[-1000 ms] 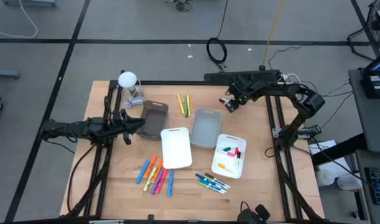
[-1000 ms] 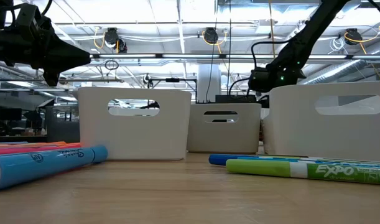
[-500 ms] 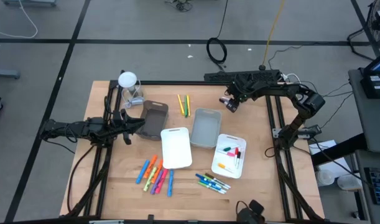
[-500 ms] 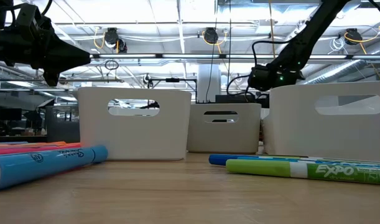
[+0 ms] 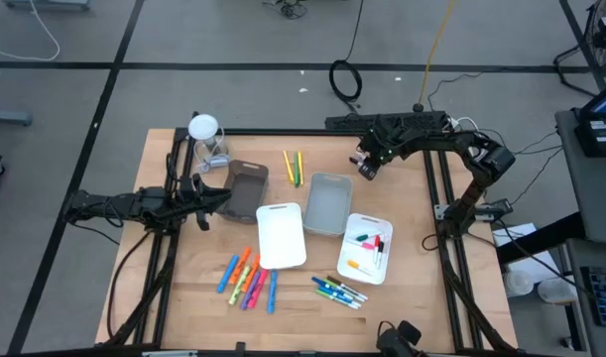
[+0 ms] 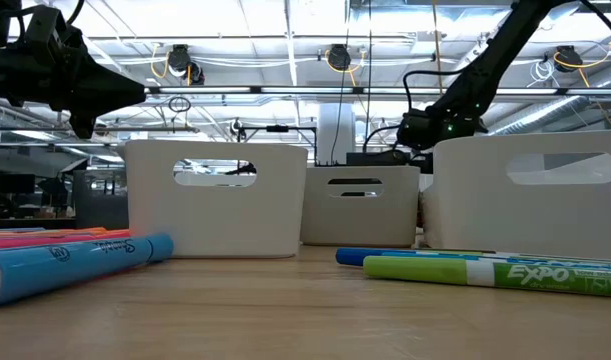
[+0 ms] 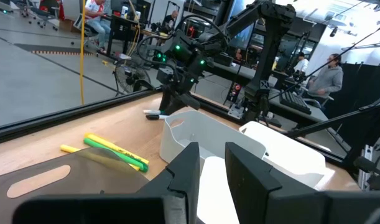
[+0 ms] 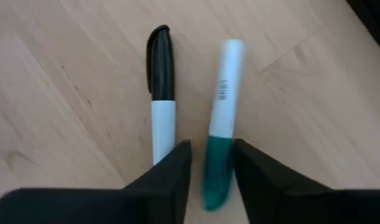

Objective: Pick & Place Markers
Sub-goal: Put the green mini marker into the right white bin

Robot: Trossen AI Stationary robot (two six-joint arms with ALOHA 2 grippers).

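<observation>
Green-capped marker (image 8: pixel 216 168) between our right hand's fingers, low over the counter's far side.

Our right arm reaches across to the counter (image 5: pixel 183 288), its hand (image 5: pixel 364 165) pointing down with fingers astride that marker, not visibly clamped; a black-capped marker (image 8: pixel 162 93) lies just beside it. Our left hand (image 5: pixel 215 198) hovers by the brown tray (image 5: pixel 247 190), fingers narrowly apart, holding nothing.

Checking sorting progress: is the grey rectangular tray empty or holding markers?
Empty: the grey rectangular tray shows only bare floor from above.
</observation>
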